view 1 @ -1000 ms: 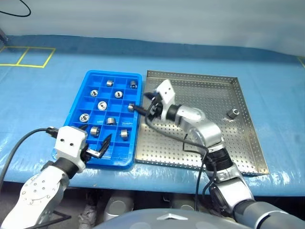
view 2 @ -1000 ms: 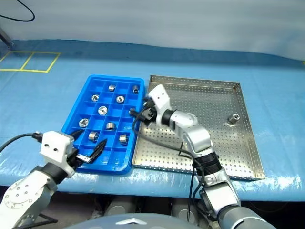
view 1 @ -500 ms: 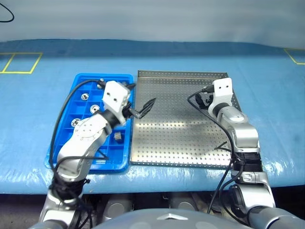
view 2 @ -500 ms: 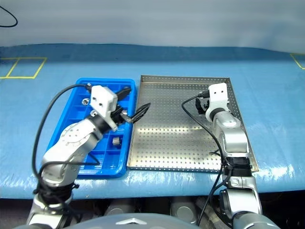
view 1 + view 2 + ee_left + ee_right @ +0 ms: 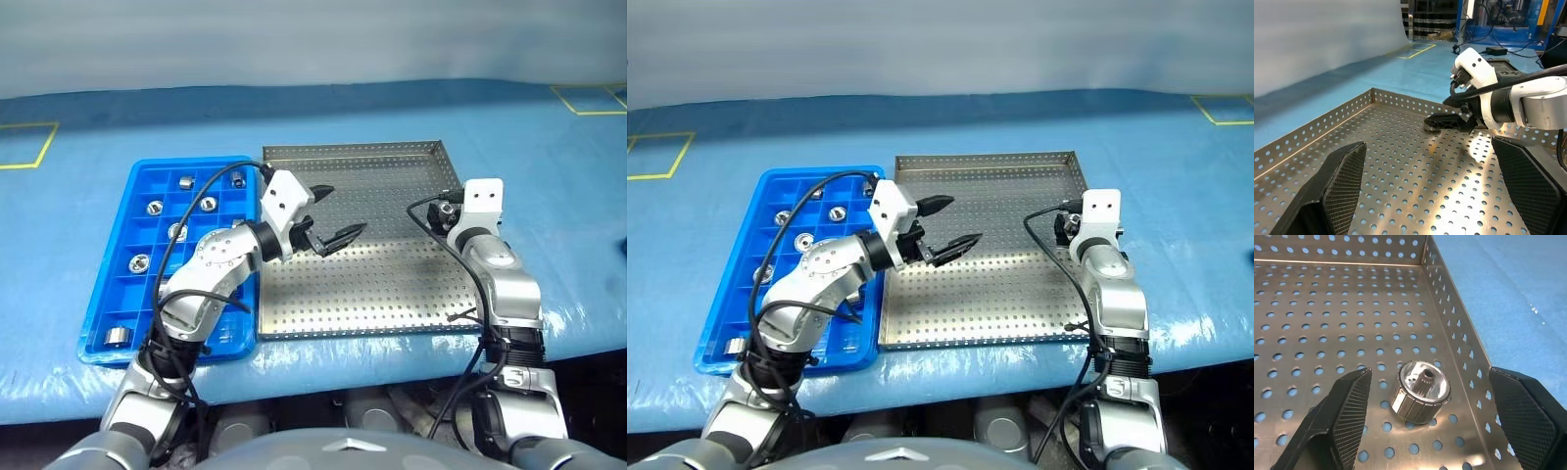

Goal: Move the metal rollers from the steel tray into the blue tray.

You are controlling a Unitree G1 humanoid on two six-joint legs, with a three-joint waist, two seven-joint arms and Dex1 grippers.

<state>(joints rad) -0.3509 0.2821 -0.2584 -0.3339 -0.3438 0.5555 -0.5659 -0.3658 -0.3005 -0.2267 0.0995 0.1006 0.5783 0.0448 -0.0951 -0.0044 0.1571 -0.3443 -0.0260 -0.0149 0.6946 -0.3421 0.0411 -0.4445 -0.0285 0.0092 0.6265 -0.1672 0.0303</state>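
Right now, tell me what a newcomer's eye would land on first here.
The steel tray, nearly bare, with one metal roller left near its right rim, lying between the open fingers of the right gripper. Beside it on the left, the blue tray already holds several rollers, while the left gripper hovers open over the steel tray.

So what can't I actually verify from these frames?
- How many metal rollers the blue tray holds: in both eye views the left arm covers its inner compartments.
- The last roller on the steel tray: in the eye views the right hand partly hides it.
- Whether that hand touches the roller: in the right wrist view its open fingers straddle it, contact unclear.
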